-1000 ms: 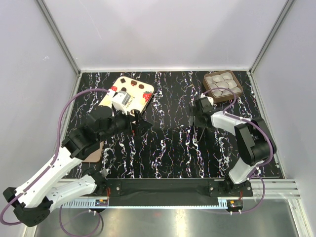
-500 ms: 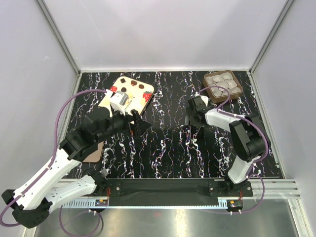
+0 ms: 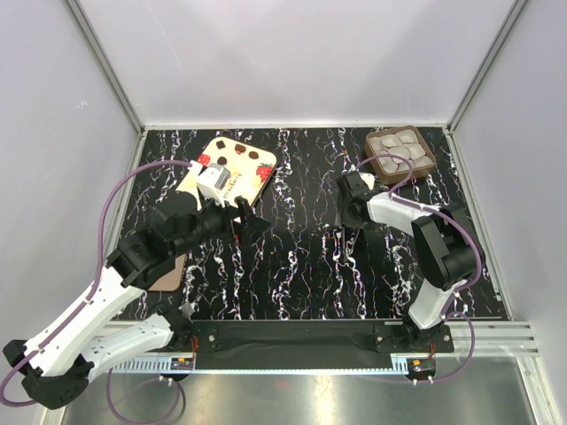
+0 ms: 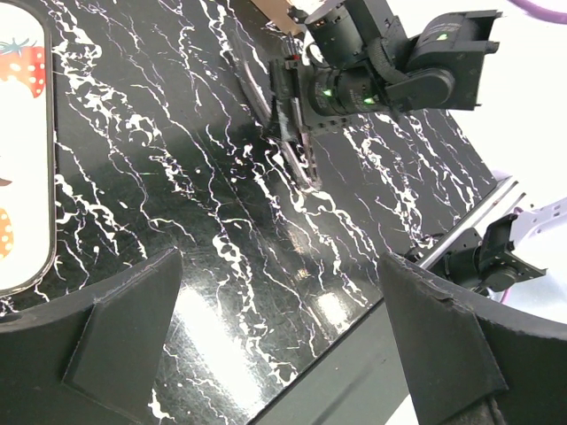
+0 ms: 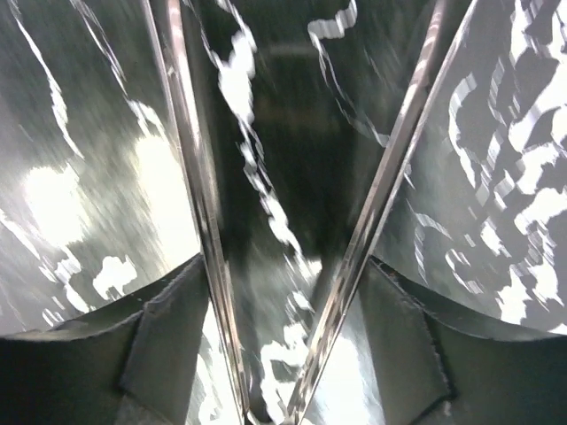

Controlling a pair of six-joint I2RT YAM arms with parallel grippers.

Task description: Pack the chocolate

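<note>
1. Black marble-patterned table top (image 3: 301, 274) with white veining, lying under everything else.
2. White-and-black left arm (image 3: 89, 310), reaching from the near-left corner toward the middle. Left gripper (image 3: 252, 219) at the end of it, spread wide with nothing between the fingers, hovering over bare table just beside the near-right edge of the lid.
3. White-and-black right arm (image 3: 443, 252), folded back toward the centre. Right gripper (image 3: 352, 215) clamped on the tweezers and angled down at the table, near the tray's near-left corner but apart from it.
4. Flat cream rectangular lid (image 3: 248, 159) printed with red strawberries and brown shapes, at the far left, partly hidden by the left wrist.
5. Small square brown tray (image 3: 394, 130), flat on the table in the far-right corner.
6. Pale grey round chocolate pieces (image 3: 399, 146), packed inside that tray; exact count hard to tell.
7. Thin metal tweezers (image 4: 295, 142), pinched between the right gripper's fingers, blades parted toward the tips and carrying nothing; contact with the table impossible to tell.
</note>
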